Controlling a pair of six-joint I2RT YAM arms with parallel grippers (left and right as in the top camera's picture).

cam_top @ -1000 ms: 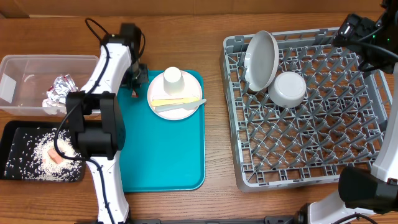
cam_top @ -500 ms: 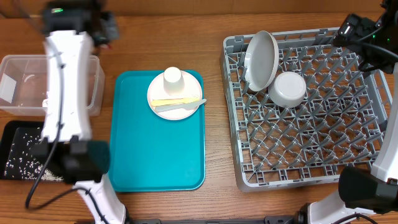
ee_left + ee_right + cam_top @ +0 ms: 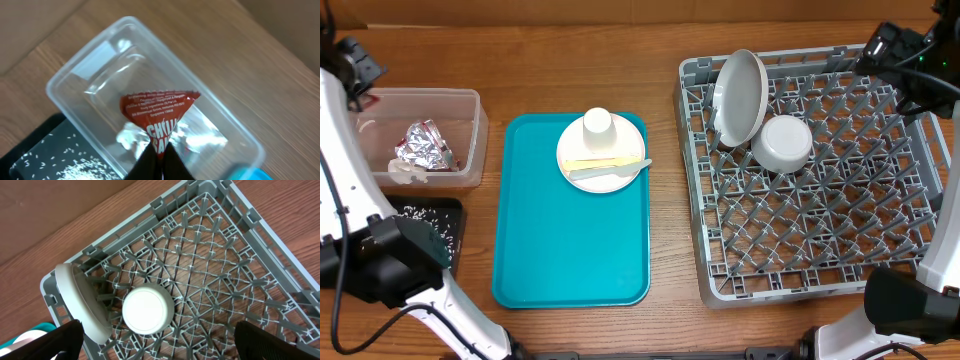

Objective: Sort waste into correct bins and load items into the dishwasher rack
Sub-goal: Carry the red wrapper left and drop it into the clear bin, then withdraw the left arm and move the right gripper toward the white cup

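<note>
Left of teal tray [image 3: 570, 250]: my left pincer [image 3: 160, 157], clamped on red wrapper [image 3: 159, 117], poised over clear tub [image 3: 65, 85] for dropping. Tub holds foil [image 3: 425, 145] and napkin [image 3: 408, 170]. Black tray [image 3: 445, 215], same side, holds rice [image 3: 420, 212].
On teal tray: pinkish plate [image 3: 630, 135] bearing cup [image 3: 597, 123] and utensils [image 3: 605, 163], not yet loaded.
Right of teal tray: rack [image 3: 820, 250] with grey plate [image 3: 740, 95] propped on edge between pegs and bowl [image 3: 782, 142] beside it. My right pincer [image 3: 160, 345] above, gaping, empty.

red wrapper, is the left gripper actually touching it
Touching. The left wrist view shows the left gripper with its dark fingers pinched shut on the lower tip of the red wrapper, seen over the clear tub.
</note>
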